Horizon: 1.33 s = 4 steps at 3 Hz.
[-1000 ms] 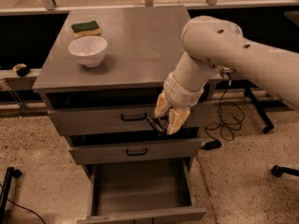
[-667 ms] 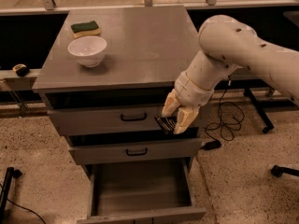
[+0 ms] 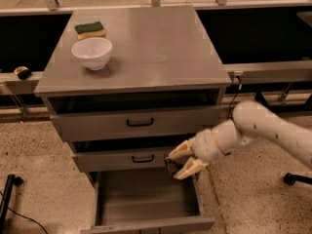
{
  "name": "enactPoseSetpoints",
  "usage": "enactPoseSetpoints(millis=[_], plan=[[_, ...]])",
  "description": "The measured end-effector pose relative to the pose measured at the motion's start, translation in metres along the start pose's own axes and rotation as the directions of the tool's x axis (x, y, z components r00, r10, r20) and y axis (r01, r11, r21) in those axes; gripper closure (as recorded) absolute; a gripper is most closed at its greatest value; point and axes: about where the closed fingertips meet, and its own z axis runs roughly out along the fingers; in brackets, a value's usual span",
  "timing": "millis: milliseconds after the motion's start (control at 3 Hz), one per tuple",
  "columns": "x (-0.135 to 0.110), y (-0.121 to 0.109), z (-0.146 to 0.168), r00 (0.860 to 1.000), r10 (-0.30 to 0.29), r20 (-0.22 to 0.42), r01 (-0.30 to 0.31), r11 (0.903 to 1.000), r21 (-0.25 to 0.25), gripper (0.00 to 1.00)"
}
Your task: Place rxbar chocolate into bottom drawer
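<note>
My gripper [image 3: 176,164] reaches in from the right, its cream fingers [image 3: 181,151] closed on a small dark flat bar, the rxbar chocolate [image 3: 171,166]. Only a dark end of the bar shows between the fingers. The gripper hangs in front of the middle drawer's right end, just above the back right corner of the open bottom drawer [image 3: 146,199]. The bottom drawer is pulled out, a plain grey tray with nothing visible inside.
On the grey cabinet top [image 3: 161,48] stand a white bowl [image 3: 91,52] and a green-and-yellow sponge [image 3: 89,30] at the left. The top drawer [image 3: 139,123] and the middle drawer [image 3: 124,159] have black handles and stand slightly ajar. Speckled floor surrounds the cabinet.
The arm has swung down and to the right; the gripper with the bar has dropped from in front of the top drawer to just above the open bottom drawer.
</note>
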Motion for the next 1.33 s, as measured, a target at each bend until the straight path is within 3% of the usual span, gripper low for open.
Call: enactPoseSetpoints(millis=[333,667,1000,1333], plan=[[0.041,0.02,0.013,0.991,0.084,0.099,-0.099,0.9825,0.158,1.0],[0.048,0.02,0.008,0.991,0.095,0.093,-0.111,0.9774,0.18,1.0],[0.044,-0.011,0.036,0.989,0.04,0.142,-0.068,0.9774,0.2,1.0],[0.085,-0.035,0.095,0.976,0.032,0.216,-0.088,0.963,0.255,1.0]])
